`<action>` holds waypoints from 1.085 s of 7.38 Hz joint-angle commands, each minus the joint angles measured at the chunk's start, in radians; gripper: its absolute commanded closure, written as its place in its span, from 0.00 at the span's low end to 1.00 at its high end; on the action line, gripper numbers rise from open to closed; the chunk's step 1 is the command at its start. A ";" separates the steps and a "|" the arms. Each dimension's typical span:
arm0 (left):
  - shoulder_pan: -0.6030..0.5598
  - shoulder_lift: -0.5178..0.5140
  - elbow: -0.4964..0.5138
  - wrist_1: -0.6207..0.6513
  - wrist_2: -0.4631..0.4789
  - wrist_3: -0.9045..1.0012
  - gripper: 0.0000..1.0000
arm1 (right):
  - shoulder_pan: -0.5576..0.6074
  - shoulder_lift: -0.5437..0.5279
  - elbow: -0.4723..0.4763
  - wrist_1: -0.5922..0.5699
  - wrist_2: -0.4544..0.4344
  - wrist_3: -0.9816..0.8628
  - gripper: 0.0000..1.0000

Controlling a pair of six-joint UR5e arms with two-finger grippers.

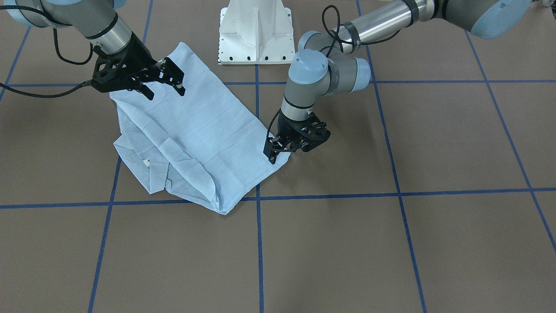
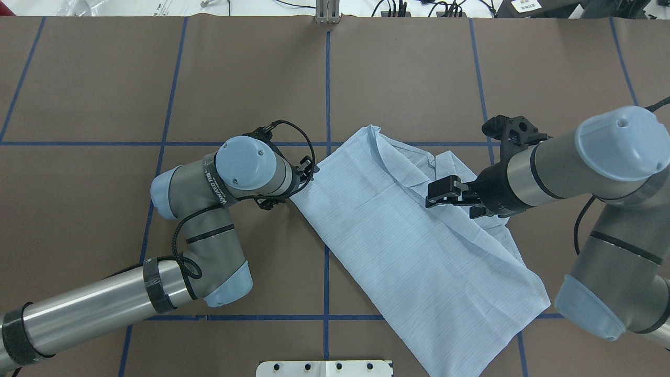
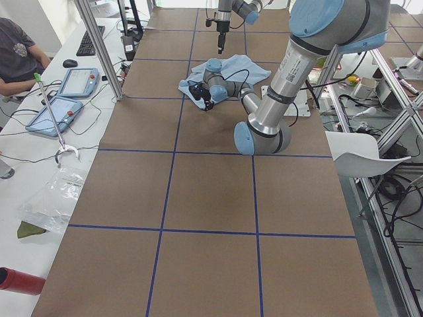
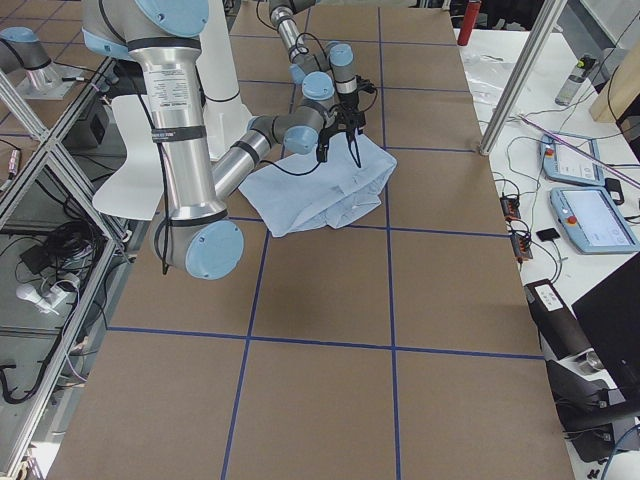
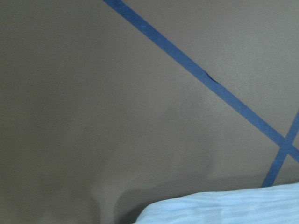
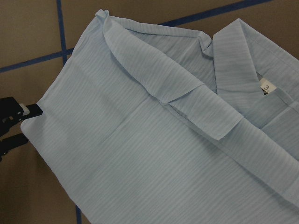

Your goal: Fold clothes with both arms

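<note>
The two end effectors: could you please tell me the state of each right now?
Left end effector: open, at the shirt's corner, gripping nothing.
Right end effector: open, above the shirt, holding nothing.

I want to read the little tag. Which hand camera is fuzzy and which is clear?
Left wrist view: soft and fuzzy, just brown table, blue tape and a sliver of shirt. Right wrist view: sharp, the stripes show and the tag reads 3.
</note>
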 commanded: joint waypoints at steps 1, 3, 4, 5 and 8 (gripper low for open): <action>-0.001 -0.001 -0.002 0.000 -0.004 0.000 0.63 | 0.000 0.000 0.002 0.000 0.001 0.000 0.00; -0.001 -0.001 -0.017 0.013 -0.013 0.001 1.00 | 0.000 0.000 0.000 0.000 0.001 0.000 0.00; -0.002 0.001 -0.027 0.014 -0.013 0.003 1.00 | 0.002 -0.001 0.002 0.000 0.001 0.000 0.00; -0.004 0.001 -0.040 0.019 -0.014 0.008 1.00 | 0.002 -0.002 0.000 0.000 0.001 0.000 0.00; -0.071 0.002 -0.056 0.051 -0.013 0.065 1.00 | 0.002 -0.001 0.002 0.005 -0.007 0.000 0.00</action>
